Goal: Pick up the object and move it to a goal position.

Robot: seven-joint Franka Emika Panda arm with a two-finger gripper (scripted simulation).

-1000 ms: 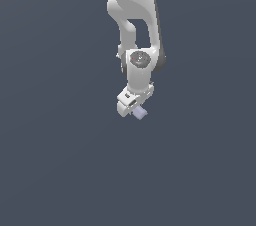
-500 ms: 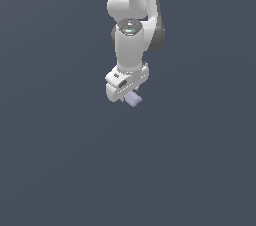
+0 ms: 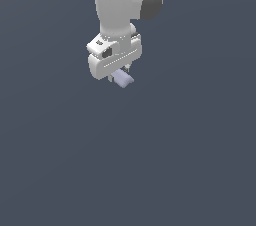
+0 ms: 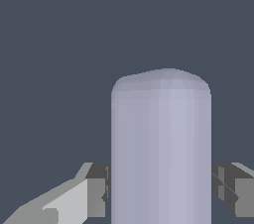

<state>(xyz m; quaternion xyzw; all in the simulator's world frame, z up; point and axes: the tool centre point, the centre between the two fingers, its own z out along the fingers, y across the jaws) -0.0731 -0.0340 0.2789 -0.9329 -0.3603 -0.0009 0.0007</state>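
My gripper (image 3: 121, 74) is clamped on the lavender block (image 3: 122, 78), which hangs beneath the white hand over a plain dark floor (image 3: 190, 160). Most of the block juts out past the fingertips (image 4: 96, 191), so I judge a fast swing could slip it loose.

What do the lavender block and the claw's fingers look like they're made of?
The block is a simulator render, so this is only its look: a plain matte solid, like plastic, evenly pale lavender-grey with soft shading and no gloss, grain or markings. The fingers of the claw pressing its sides look like hard matte material, light grey bodies with darker grey pads, again without shine or texture.
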